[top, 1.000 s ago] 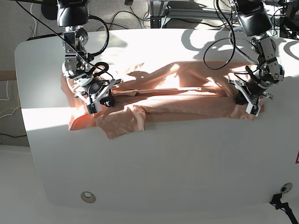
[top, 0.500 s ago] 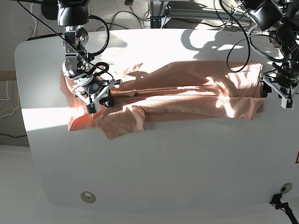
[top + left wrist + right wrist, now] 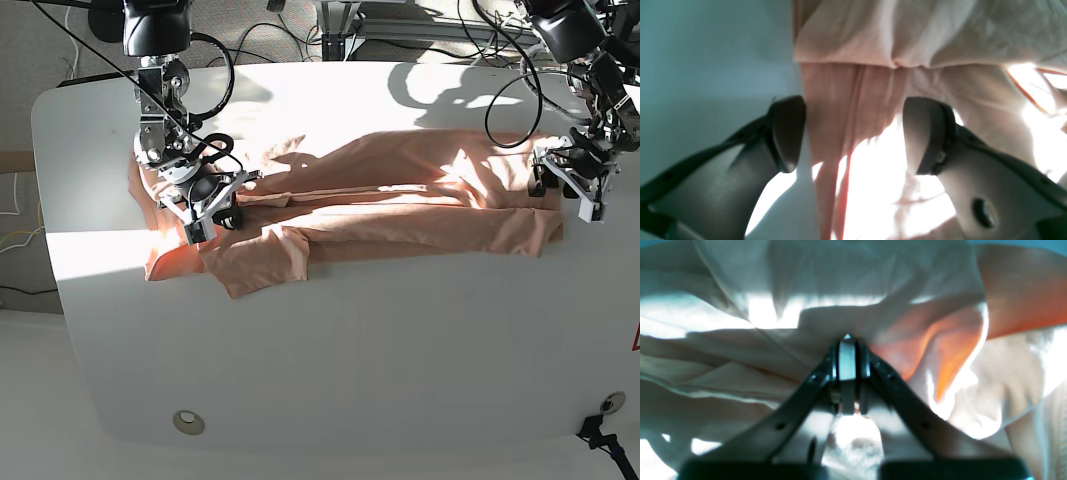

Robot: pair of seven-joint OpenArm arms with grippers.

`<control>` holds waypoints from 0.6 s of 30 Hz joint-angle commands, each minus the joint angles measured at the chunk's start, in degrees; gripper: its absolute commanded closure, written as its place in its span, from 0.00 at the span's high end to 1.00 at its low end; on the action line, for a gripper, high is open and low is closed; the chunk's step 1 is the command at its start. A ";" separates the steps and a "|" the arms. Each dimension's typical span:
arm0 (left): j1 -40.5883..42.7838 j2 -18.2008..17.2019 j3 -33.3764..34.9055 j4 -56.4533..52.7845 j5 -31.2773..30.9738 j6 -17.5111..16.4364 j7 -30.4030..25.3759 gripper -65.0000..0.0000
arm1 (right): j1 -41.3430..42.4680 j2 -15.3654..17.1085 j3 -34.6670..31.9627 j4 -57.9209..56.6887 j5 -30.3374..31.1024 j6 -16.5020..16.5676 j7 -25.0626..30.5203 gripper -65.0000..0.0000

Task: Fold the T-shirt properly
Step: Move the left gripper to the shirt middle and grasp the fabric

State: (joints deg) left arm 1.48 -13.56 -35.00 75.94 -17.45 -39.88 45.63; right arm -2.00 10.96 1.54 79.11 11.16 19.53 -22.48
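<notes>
The salmon-pink T-shirt [image 3: 400,190] lies spread lengthwise across the white table [image 3: 350,350], wrinkled, with a sleeve folded toward the front left. At the shirt's left end my right gripper [image 3: 212,210] is shut on a bunched fold of cloth. The right wrist view shows its closed tips [image 3: 847,350] pinching the T-shirt [image 3: 740,350]. My left gripper [image 3: 565,188] hovers open over the shirt's right edge. In the left wrist view it [image 3: 853,133] straddles the T-shirt [image 3: 853,33] edge lying below, holding nothing.
Strong sunlight and arm shadows cross the table. A round metal grommet [image 3: 188,422] sits near the front left edge, and another [image 3: 612,402] at the front right. Cables [image 3: 300,30] and frame parts lie beyond the far edge.
My left gripper opened and let go of the shirt's right edge, swung out to the right, then came back over that edge. The right gripper and its hold have not moved.
</notes>
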 commanded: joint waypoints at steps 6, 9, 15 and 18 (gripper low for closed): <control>-1.70 1.83 3.22 0.23 0.35 -0.12 1.89 0.38 | -0.33 0.42 0.35 -0.12 -2.15 -1.02 -3.67 0.00; -1.78 1.83 3.14 0.59 0.35 -0.12 1.80 0.14 | -0.33 0.51 0.35 -0.12 -2.15 -1.02 -3.67 0.00; -1.34 1.91 3.14 8.67 0.35 -0.12 1.98 0.00 | -0.42 0.51 0.35 -0.21 -2.15 -1.02 -3.67 0.00; -0.11 3.50 4.81 15.09 0.35 -0.12 3.91 0.00 | -0.42 0.42 0.35 -0.30 -2.15 -1.02 -3.67 0.00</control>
State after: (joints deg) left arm 2.00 -9.80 -31.16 87.88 -16.25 -39.70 49.32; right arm -2.13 10.96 1.67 79.11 11.16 19.53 -22.24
